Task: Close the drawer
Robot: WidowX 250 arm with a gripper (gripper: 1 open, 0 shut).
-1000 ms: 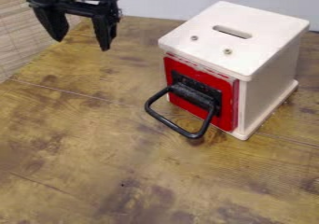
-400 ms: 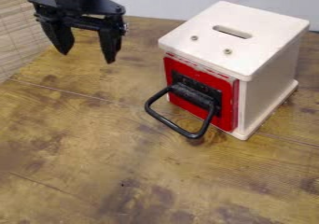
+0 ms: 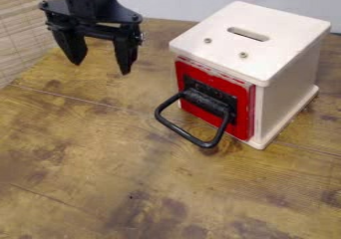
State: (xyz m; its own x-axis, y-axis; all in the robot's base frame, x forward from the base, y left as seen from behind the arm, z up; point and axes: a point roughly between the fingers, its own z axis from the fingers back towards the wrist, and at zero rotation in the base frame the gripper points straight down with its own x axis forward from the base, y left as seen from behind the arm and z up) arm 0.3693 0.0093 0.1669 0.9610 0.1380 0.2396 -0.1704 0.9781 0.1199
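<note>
Your gripper (image 3: 99, 56), its fingers parted wide (nothing between them), hung left of the cabinet (image 3: 262, 44) in your view; the drawer (image 3: 213, 100) sat in the cabinet's front, its black handle (image 3: 189, 131) jutting out.

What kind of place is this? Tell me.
Probably a robotics lab or test bench: a robot gripper hangs over a wooden tabletop beside a white cabinet with a red-fronted drawer.
</note>
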